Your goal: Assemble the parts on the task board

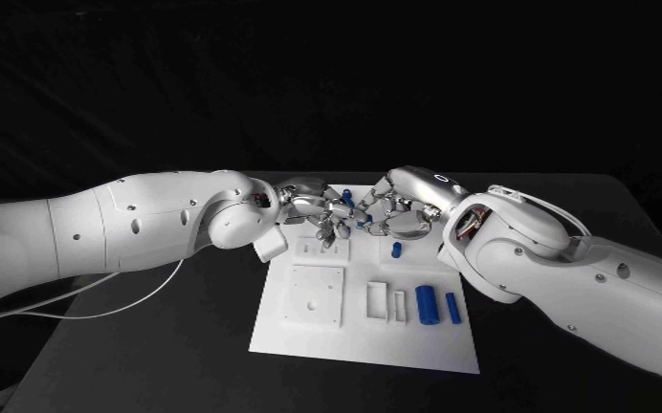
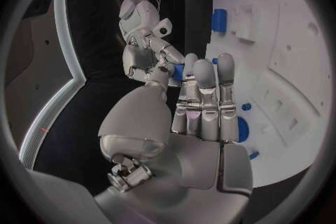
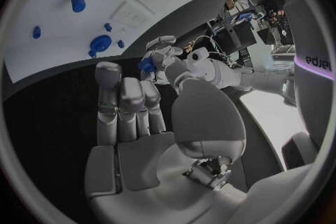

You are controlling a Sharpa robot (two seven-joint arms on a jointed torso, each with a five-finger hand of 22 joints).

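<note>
Meeting above far end of task board (image 1: 362, 341), left hand (image 1: 320, 212) and right hand (image 1: 400, 214) both pinch small blue part (image 1: 365, 223) between them. Looks like hand-over. Let one hand loosen only once other grips firmly. Keep part over board.

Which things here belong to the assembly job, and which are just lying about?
Job: flat white task board, three blue cylinders on it, small blue part where left hand and right hand meet.
Lying about: thin white cable, black table.
</note>
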